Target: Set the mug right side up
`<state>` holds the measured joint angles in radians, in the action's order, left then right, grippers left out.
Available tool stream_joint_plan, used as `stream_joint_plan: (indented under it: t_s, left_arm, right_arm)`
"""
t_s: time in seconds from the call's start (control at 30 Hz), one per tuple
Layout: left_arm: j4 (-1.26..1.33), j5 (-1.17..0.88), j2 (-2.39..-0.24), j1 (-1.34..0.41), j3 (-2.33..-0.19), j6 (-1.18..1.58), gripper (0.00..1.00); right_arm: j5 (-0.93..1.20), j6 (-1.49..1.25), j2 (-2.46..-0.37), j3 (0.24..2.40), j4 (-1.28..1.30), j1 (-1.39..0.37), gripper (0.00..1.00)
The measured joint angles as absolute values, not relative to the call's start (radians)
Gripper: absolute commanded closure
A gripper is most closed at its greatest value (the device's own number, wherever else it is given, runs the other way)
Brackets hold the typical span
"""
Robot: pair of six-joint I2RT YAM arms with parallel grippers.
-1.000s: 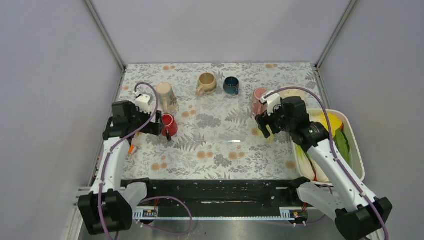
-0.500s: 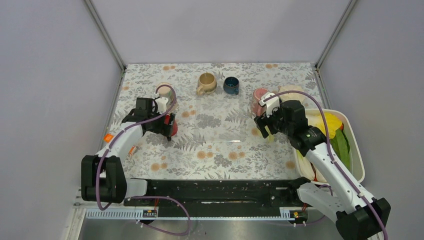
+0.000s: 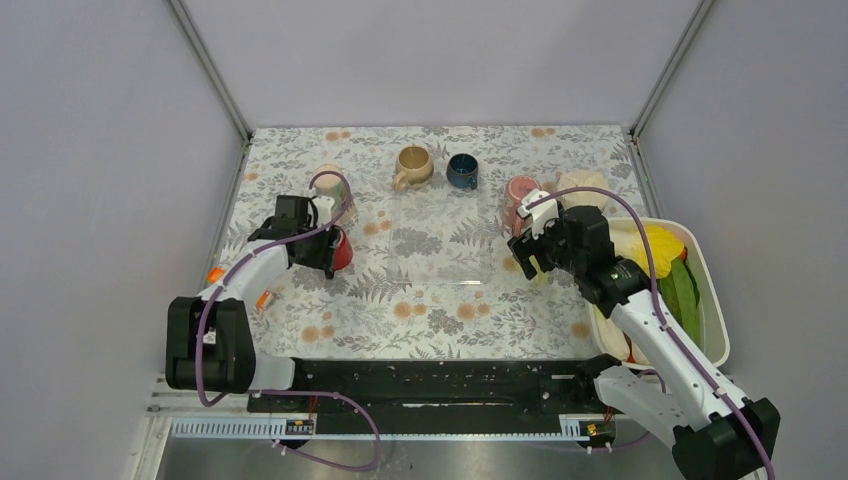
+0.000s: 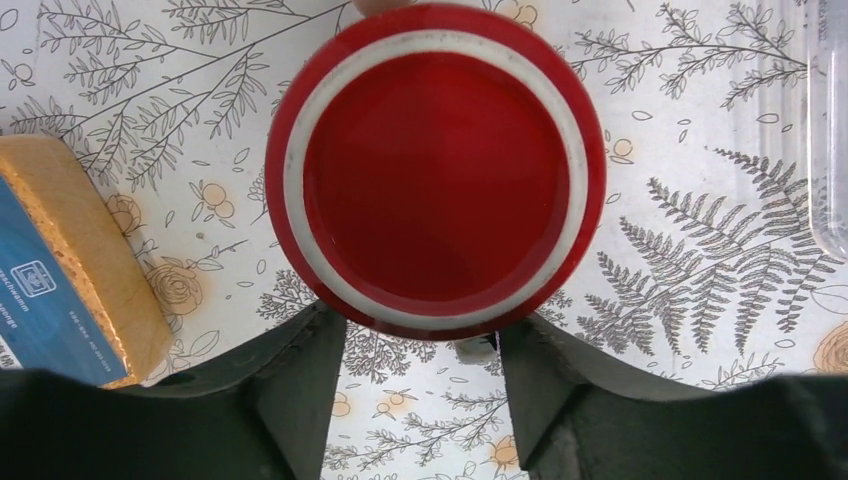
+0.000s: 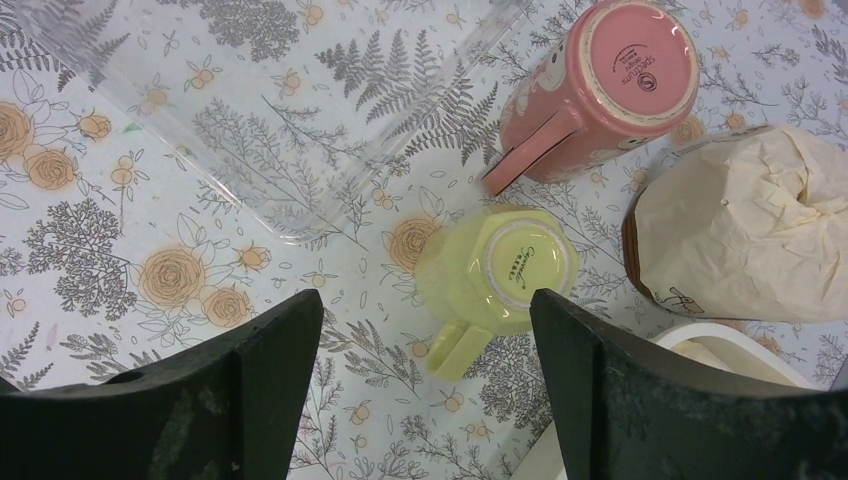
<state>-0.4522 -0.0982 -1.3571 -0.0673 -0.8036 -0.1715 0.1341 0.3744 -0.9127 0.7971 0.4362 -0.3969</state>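
Observation:
A red mug [image 4: 435,165] stands upside down on the flowered cloth, its white-ringed base facing the left wrist camera. It also shows at mid-left in the top view [image 3: 341,252]. My left gripper [image 4: 425,330] sits over its near side. Both fingers run up against the mug's edge and their tips are hidden beneath it, so the grip cannot be judged. My right gripper [image 5: 425,300] hangs open above an upside-down yellow-green mug [image 5: 505,270]. An upside-down pink mug [image 5: 610,85] stands just beyond it.
A blue-and-tan sponge [image 4: 70,260] lies left of the red mug. Behind it stands a beige cup [image 3: 330,190]. A tan mug [image 3: 412,166] and a blue mug [image 3: 462,170] sit upright at the back. A clear tray [image 3: 440,235] occupies the middle. A paper-wrapped lump [image 5: 750,225] and a white bin [image 3: 715,300] are at the right.
My left arm has swung in over the red mug and its jaws have narrowed around the near side. The right arm has barely shifted.

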Motion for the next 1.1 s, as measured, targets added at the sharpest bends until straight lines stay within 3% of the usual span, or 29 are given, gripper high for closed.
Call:
stream_joint_plan:
  t_s: [0.47, 0.53, 0.57, 0.6, 1.1]
  left_arm:
    - [-0.454, -0.120, -1.359, -0.035, -0.804, -0.163, 0.75]
    - [-0.454, -0.123, -1.359, -0.034, -0.804, -0.164, 0.86]
    - [-0.455, -0.125, -1.359, -0.033, -0.804, -0.166, 0.97]
    - [-0.454, -0.127, -1.359, -0.033, -0.804, -0.165, 1.00]
    - [-0.558, -0.229, -1.273, 0.034, -0.841, -0.192, 1.00]
  right_arm:
    - [0.142, 0.378, -0.908, 0.787, 0.430, -0.397, 0.15]
    - [0.142, 0.378, -0.908, 0.785, 0.431, -0.397, 0.15]
    - [0.143, 0.378, -0.908, 0.784, 0.430, -0.397, 0.15]
    - [0.143, 0.378, -0.908, 0.784, 0.430, -0.397, 0.15]
    - [0.157, 0.377, -0.908, 0.783, 0.431, -0.397, 0.15]
